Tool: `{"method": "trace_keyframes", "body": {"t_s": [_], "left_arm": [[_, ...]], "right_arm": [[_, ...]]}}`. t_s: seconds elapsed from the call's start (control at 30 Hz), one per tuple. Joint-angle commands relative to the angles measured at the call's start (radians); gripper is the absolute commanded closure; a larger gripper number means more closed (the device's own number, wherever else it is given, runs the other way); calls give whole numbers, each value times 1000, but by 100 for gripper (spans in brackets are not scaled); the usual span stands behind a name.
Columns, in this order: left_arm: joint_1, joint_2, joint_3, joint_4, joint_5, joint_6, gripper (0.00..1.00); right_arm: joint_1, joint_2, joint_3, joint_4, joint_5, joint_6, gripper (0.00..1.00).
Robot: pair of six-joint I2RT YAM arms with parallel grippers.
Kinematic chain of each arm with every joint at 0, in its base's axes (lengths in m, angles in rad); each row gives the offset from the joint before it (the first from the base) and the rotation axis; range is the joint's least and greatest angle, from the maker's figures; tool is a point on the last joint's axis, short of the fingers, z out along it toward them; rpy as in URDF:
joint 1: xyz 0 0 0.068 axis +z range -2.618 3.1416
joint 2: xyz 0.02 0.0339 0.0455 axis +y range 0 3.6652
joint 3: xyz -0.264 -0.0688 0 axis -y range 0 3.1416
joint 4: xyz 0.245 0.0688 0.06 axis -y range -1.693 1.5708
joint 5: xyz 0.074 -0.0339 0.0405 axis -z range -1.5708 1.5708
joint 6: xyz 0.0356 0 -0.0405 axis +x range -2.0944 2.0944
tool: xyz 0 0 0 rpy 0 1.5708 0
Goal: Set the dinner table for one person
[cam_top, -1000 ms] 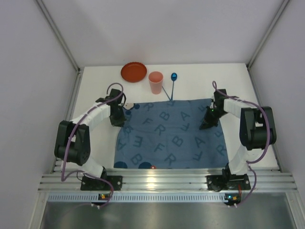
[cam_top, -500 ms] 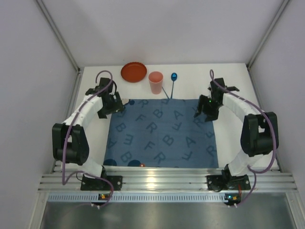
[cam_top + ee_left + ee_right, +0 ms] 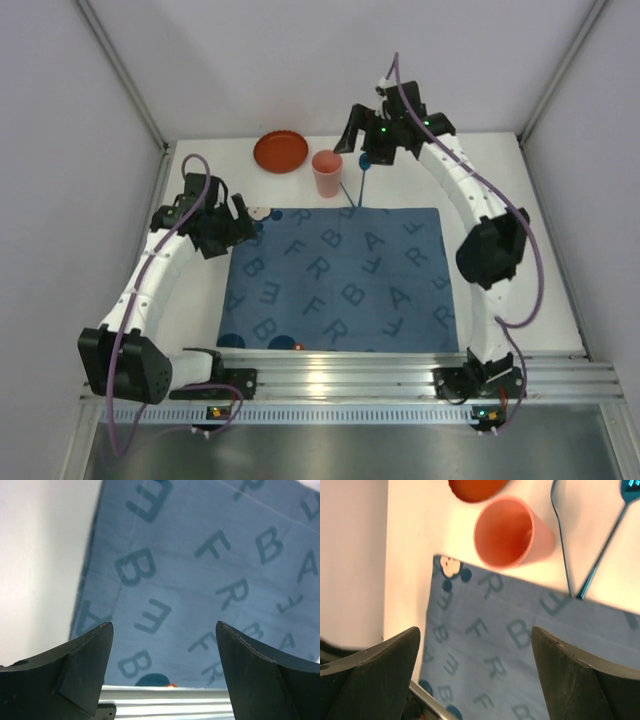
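- The counter [image 3: 215, 150] fills the cell floor, white, with its rail [image 3: 340, 378] along the 6 o'clock edge.
- A blue lettered mat [image 3: 340, 280] lies flat at its centre.
- The plate [image 3: 280, 151], cup [image 3: 327, 172] and spoon [image 3: 364, 160] sit in a row on bare counter past the mat's 12 o'clock edge. None of them is on the mat.
- A second thin blue utensil [image 3: 560, 540] lies beside the spoon. Its handle tip meets the spoon's at the mat's edge, and its head is out of view.
- The left tool [image 3: 162, 627] is spread wide and holds nothing, poised at the mat's 10 o'clock corner.
- The right tool [image 3: 475, 630] is also wide and empty, raised over the cup and spoon at 12 o'clock.
- Step in hand, as I judge it: the mat is placed and the tableware comes next, starting with the right arm.
- The next move calls for lowering the right tool squarely over one piece, likely the cup, closing on it, and then carrying it toward 6 o'clock onto the mat.
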Motion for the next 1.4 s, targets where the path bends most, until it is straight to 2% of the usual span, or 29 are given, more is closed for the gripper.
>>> {"method": "trace_keyframes", "body": {"t_s": [0.0,0.13,0.37,0.43,0.47,0.5,0.6,0.63,0.67,0.7,0.8,0.9,1.03,1.1,1.13,1.2,1.23,1.37], "left_arm": [[-2,-78,-64,-20,133,-18,12],[-27,-159,-121,-35,151,-22,14],[-68,-248,-227,-58,150,-44,15],[-67,-259,-227,-67,139,-46,15],[-67,-262,-228,-67,131,-45,15],[-67,-263,-228,-64,118,-43,15],[-67,-259,-228,-63,67,-40,15],[-67,-253,-221,-64,58,-48,16],[-67,-248,-214,-64,56,-60,16],[-67,-243,-210,-55,59,-64,16],[-67,-204,-191,-18,56,-80,16],[-67,-119,-135,11,44,-80,16],[-70,54,3,34,55,-69,16],[-78,109,55,35,41,-54,17],[-85,158,103,44,30,-48,17],[-90,212,144,58,30,-43,17],[-102,268,190,63,33,-45,17],[-150,407,337,62,35,-55,18]], "right_arm": [[-3,220,162,-5,12,164,9],[26,345,273,25,75,243,12],[67,453,296,125,205,336,15],[80,473,310,139,225,355,21],[81,474,310,142,234,358,25],[84,479,309,144,240,356,40],[86,471,290,138,254,338,66],[80,459,287,135,253,329,83],[77,450,283,131,248,320,89],[72,425,283,130,245,292,100],[35,370,279,110,210,232,100],[-34,240,231,49,202,153,100],[-136,-16,54,-83,292,-7,100],[-159,-143,-123,-126,355,-87,100],[-179,-185,-264,-126,363,-105,100],[-193,-297,-396,-114,408,-135,100],[-195,-328,-522,-97,414,-141,100],[-212,-438,-768,42,370,-115,100]]}}
